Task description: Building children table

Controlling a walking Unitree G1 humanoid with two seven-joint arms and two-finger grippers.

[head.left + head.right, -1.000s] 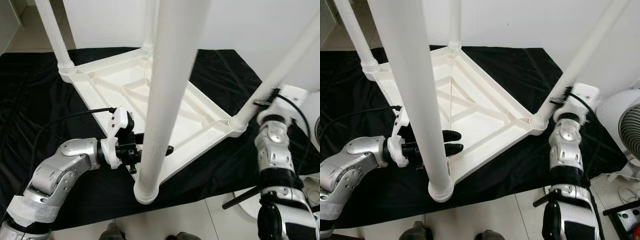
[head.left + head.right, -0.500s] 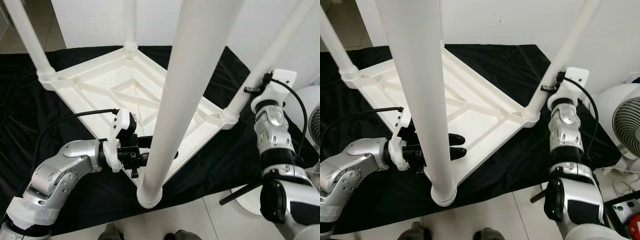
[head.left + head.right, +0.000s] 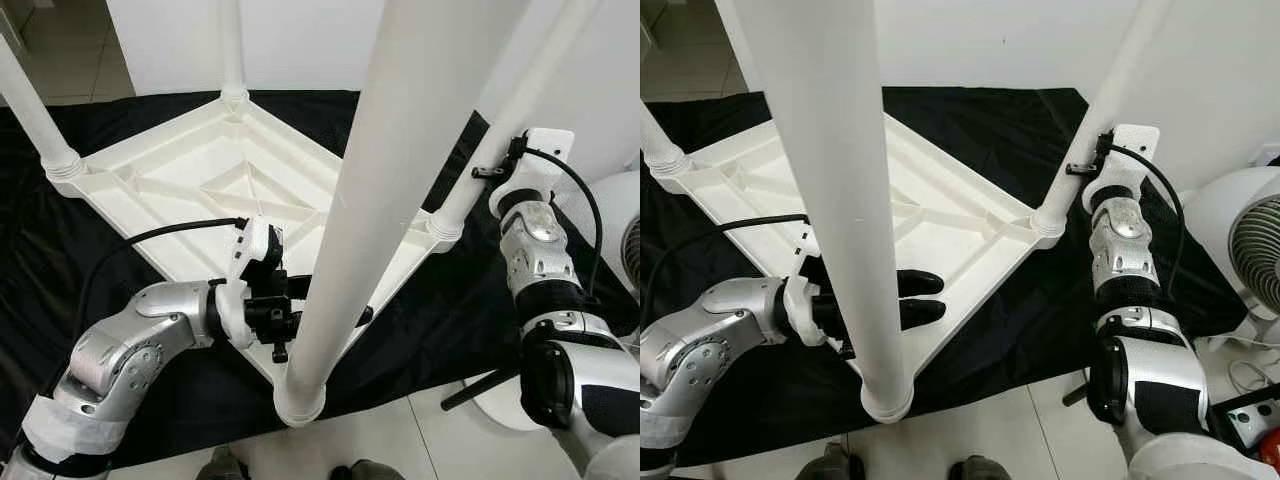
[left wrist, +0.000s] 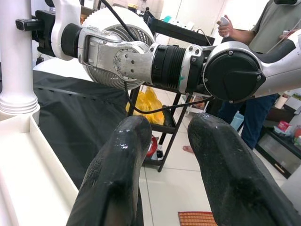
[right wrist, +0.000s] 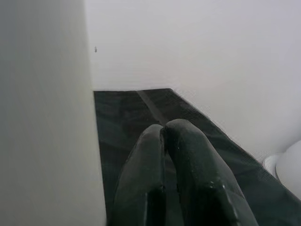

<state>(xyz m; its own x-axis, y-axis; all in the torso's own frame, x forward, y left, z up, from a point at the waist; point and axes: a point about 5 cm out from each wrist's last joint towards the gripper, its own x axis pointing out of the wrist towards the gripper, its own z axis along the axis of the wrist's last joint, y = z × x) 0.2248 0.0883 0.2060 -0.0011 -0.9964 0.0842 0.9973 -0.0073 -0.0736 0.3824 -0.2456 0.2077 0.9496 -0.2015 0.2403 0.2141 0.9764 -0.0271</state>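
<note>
- White plastic is what I see most: a small table (image 3: 230, 175) lies upside down on a black cloth (image 3: 1020, 130), with its four round legs sticking up.
- The closest leg (image 3: 380, 200) stands right in front of me, tall and fat. Its foot sits in the table corner nearest me, by the edge of the cloth and the pale floor tiles (image 3: 1020, 430).
- My left gripper (image 3: 925, 297) reaches in from the left, low down, just behind that near leg. Its two black fingers (image 3: 920, 283) poke out past the leg over the table's rim. They are a little apart and hold nothing.
- In my left wrist view the same two fingers (image 4: 117, 174) have a gap between them. Past them I see my own right arm, a black stand (image 4: 164, 127), a yellow bag (image 4: 143, 106) and a person (image 4: 263, 70) standing far back.
- My right arm (image 3: 1125, 270) goes up on the right side, close beside the right leg (image 3: 500, 120) of the table. Its white wrist block sits against that leg, above the corner where the leg joins the table.
- In my right wrist view my right gripper (image 5: 164, 136) has its two black fingers pressed together. They pinch nothing. The white leg (image 5: 47, 117) stands just beside them.
- A white fan (image 3: 1250, 250) sits on the floor at the right, off the cloth.
- Farther back, the left leg (image 3: 35, 110) and the far leg (image 3: 230, 50) rise from their corners.
- A white wall (image 3: 990, 40) is behind it all.
</note>
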